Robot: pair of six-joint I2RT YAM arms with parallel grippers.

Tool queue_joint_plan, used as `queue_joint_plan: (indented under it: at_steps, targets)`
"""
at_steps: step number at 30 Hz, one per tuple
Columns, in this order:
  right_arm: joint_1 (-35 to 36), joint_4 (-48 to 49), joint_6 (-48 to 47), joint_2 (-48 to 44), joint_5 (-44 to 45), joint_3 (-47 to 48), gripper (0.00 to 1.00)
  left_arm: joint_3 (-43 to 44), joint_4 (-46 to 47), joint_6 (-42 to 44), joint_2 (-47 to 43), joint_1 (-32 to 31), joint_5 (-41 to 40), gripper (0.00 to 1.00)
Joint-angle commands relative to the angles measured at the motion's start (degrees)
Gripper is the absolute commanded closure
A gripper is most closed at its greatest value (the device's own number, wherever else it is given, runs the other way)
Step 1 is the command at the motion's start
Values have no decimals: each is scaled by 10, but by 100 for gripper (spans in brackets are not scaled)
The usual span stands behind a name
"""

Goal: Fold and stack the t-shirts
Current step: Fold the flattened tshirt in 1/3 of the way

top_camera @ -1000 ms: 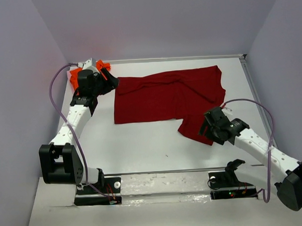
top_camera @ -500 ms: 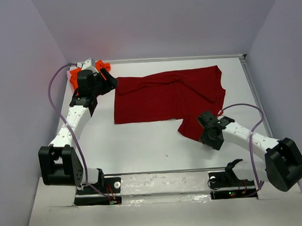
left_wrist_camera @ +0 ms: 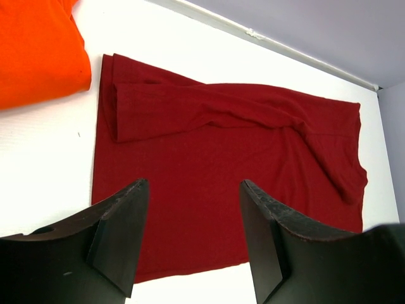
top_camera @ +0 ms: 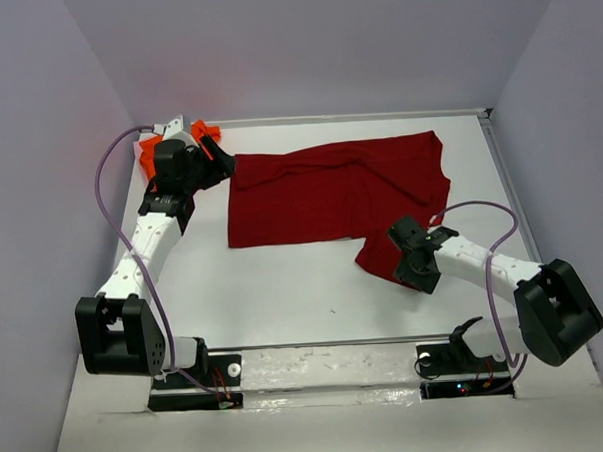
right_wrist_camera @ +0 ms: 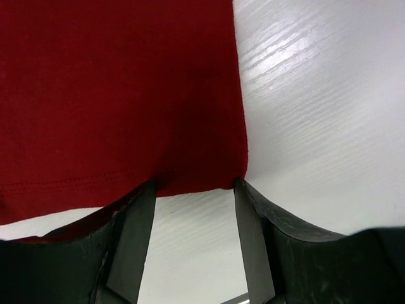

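2 shirts lie on the table (top_camera: 284, 287): the crimson t-shirt (top_camera: 335, 189) spread mid-table, the orange t-shirt (top_camera: 148, 150) bunched at the far-left corner; left gripper (left_wrist_camera: 193, 188) hangs spread beside the orange one; right gripper (right_wrist_camera: 193, 190) straddles the crimson corner, jaws apart; so shallow a bite could slip free when lifted.

The whole table (top_camera: 284, 287) is seen by the top external view from above and behind the arm bases, with the crimson shirt (top_camera: 330, 190) near mid-frame. The left wrist view is set high toward the shirt's left side and is aimed down on it, so nearly all of it is taken in. In the right wrist view, only the shirt's near hem corner is framed, very closely and steeply downward. The shirt is shared by all three views.
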Motion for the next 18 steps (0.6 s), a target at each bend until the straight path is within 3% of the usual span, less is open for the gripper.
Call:
queue_joint_plan:
  at_steps: [1, 3, 5, 7, 10, 11, 18]
  targets:
    - [6, 21, 20, -6, -10, -4, 42, 14, 7, 11, -24, -2, -5, 32]
    - [6, 19, 18, -10, -5, -4, 45, 13, 9, 10, -24, -2, -3, 32]
    - [6, 14, 15, -11, -1, -3, 65, 14, 9, 10, -24, -2, -3, 32]
    - [6, 9, 16, -12, -2, -5, 69, 14, 9, 12, -24, -2, -4, 32]
    - [6, 8, 17, -15, -7, -12, 85, 15, 7, 13, -23, -2, -6, 32]
    - [6, 4, 17, -15, -8, -12, 99, 15, 7, 12, -24, -2, -6, 32]
    - [6, 5, 6, -27, -9, -7, 100, 15, 7, 13, -22, -2, -8, 32]
